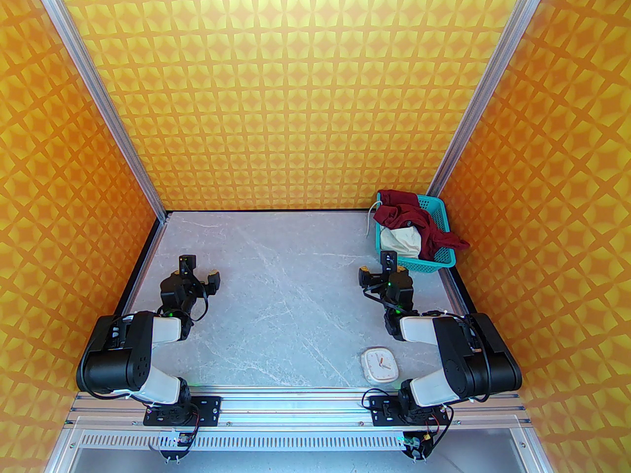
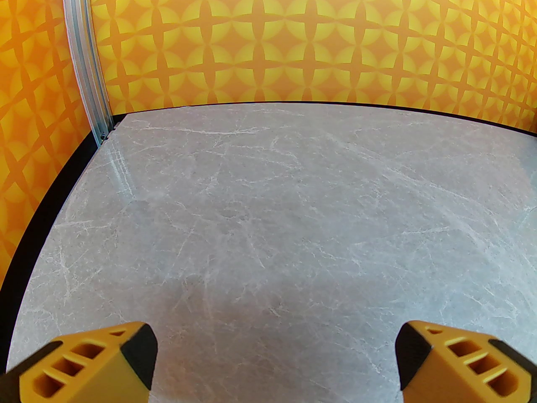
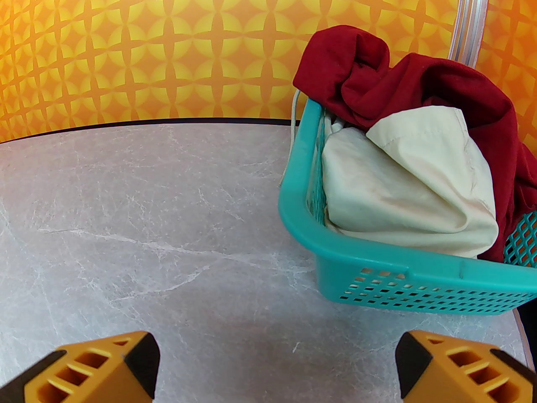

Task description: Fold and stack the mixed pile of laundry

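Grey marble-patterned table (image 1: 276,303) with a black border and pale veining. A teal plastic mesh basket (image 1: 430,263) stands on it. A white rounded-square clock (image 1: 379,364) lies flat, face up, well apart from the basket, nearer the front and slightly left of it.

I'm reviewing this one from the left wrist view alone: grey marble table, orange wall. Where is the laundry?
Observer: In a teal mesh basket at the far right corner of the table.
Operator: What's in it?
Observer: A maroon shirt bunched over cream shorts, one end hanging over the basket's right rim.
Operator: Has the right arm grabbed anything?
Observer: No. The right hand is open and empty, just short of the basket's near wall.
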Robot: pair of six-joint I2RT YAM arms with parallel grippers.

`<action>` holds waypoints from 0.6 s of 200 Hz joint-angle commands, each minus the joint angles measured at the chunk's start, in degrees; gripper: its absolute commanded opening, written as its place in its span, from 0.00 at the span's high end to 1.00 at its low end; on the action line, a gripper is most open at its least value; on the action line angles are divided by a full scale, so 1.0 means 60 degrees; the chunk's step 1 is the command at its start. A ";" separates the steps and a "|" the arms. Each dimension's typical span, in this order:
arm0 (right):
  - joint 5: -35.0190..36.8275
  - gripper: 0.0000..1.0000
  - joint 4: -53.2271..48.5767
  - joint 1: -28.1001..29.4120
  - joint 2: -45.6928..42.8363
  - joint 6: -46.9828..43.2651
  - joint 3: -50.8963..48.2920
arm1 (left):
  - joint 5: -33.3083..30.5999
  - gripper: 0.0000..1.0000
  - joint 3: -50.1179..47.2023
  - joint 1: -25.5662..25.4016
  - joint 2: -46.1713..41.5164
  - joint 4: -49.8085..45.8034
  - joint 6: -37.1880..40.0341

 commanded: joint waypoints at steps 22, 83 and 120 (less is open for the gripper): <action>0.0112 0.02 0.0168 0.0057 0.0101 0.0066 0.0111 | 0.0085 0.01 0.0170 -0.0021 0.0114 0.0170 -0.0019; 0.0111 0.02 0.0209 0.0050 0.0098 0.0039 0.0100 | -0.0062 0.01 0.0213 -0.0041 0.0102 0.0125 -0.0034; 0.0635 0.02 0.1359 0.0263 -0.0330 -0.0056 -0.0686 | -0.1184 0.02 0.0107 -0.0774 -0.1050 -0.0737 0.0479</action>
